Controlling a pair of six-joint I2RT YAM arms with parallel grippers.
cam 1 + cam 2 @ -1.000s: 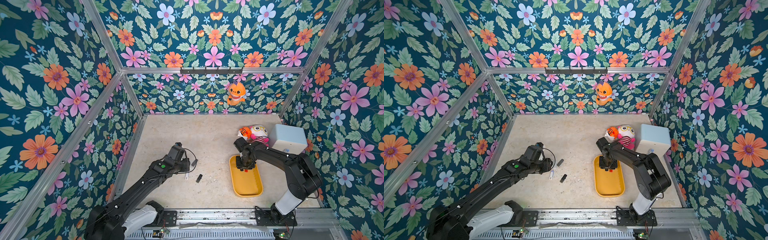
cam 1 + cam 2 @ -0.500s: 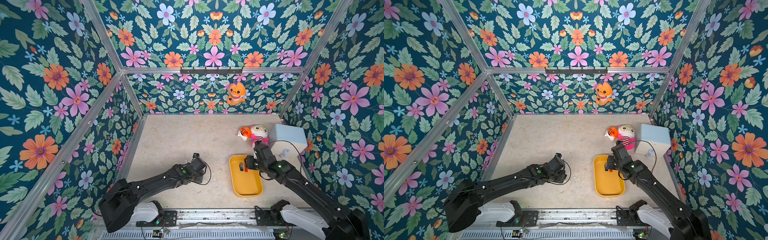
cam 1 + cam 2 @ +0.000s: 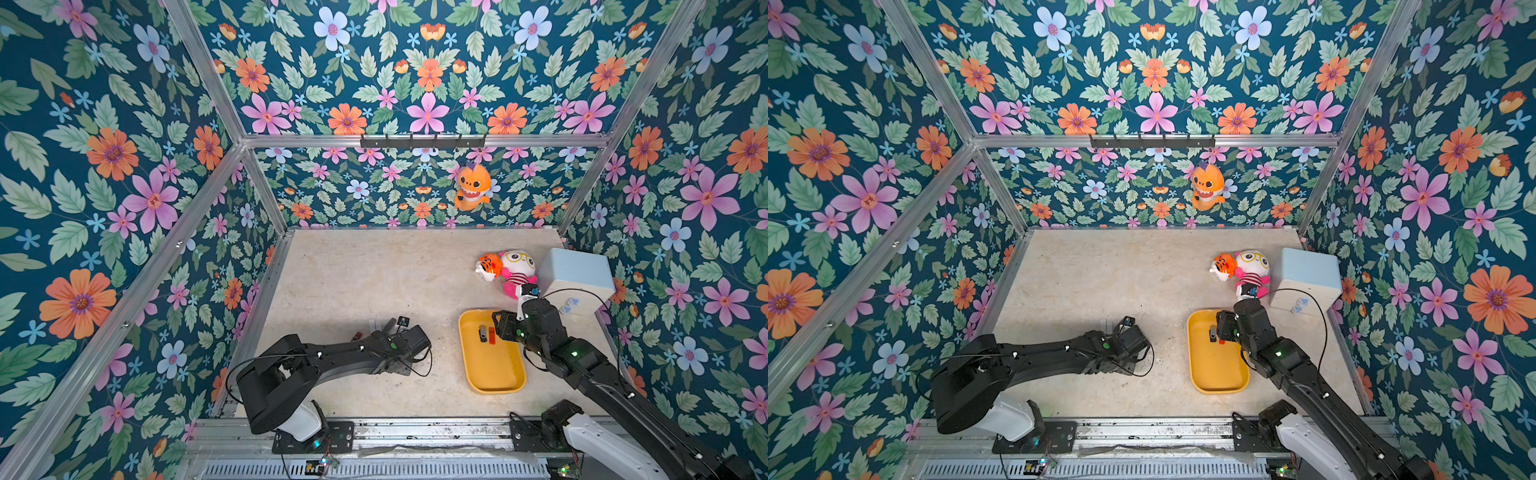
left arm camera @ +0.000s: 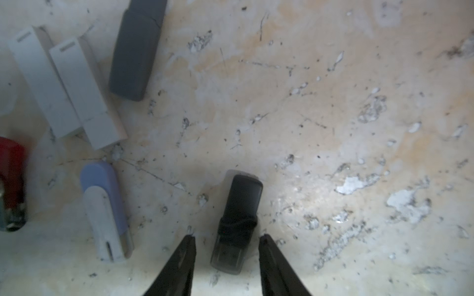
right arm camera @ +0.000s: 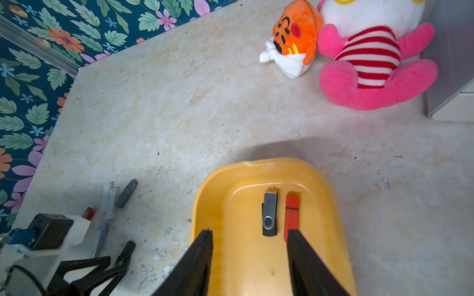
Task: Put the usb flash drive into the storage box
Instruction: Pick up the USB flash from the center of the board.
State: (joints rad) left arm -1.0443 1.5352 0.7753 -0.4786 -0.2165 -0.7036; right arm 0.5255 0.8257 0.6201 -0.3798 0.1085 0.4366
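In both top views my left arm lies low across the table (image 3: pixel 353 282), its wrist covering the spot where it works. My right gripper (image 3: pixel 497 328) hangs over the far end of the storage box (image 3: pixel 494 388), the yellow tray on the right arm's side. From up here I cannot see my left jaws, nor what lies between them.

The left wrist view supplies that. My left gripper (image 4: pixel 227 239) is down at the table, jaws set narrow, one on each side of a black usb flash drive (image 4: pixel 242 202). A strip of bare table shows on both sides, so nothing is gripped yet. I judge the step in hand to be the pick. The next move calls for closing squarely on the drive's long flanks, lifting clear, then carrying it across to the tray. A blue-and-white drive (image 4: pixel 105 210) lies just beside one jaw, and I would take care not to nudge it. Two white drives (image 4: pixel 64 87) and a grey drive (image 4: pixel 136 51) lie farther off.

The right wrist view shows my right jaws standing wide and empty above the tray. Below them a silver swivel drive (image 5: pixel 269 212) and a red drive (image 5: pixel 292 212) lie side by side in it. This view shows them most plainly. The black drive I cannot make out here.
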